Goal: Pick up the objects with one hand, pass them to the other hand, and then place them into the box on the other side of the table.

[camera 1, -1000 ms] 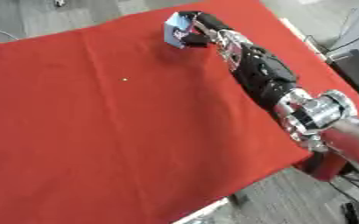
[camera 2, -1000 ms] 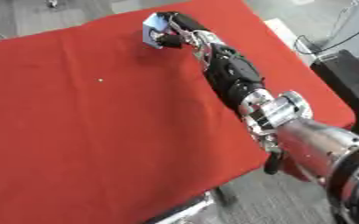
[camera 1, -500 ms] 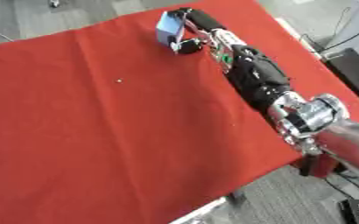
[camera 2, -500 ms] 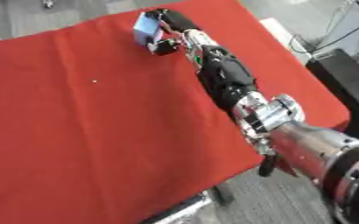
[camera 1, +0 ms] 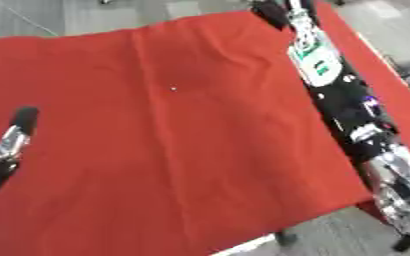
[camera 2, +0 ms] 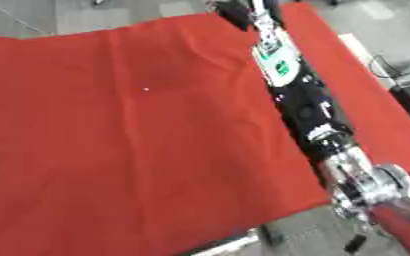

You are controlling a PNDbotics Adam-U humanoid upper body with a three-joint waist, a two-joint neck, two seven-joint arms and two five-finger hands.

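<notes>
Two arms over the red cloth (camera 1: 156, 150): right hand (camera 1: 278, 11) and left hand (camera 1: 12, 137), finger states unreadable.

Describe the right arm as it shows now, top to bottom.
The right arm stretches from the lower right corner diagonally up over the red cloth to the far edge. Near the camera it shows silver joints, then a black forearm carrying a white and green panel. The right hand sits at the very top edge, partly cut off, so its fingers and anything in them cannot be made out. The arm appears to run well above the cloth.
</notes>
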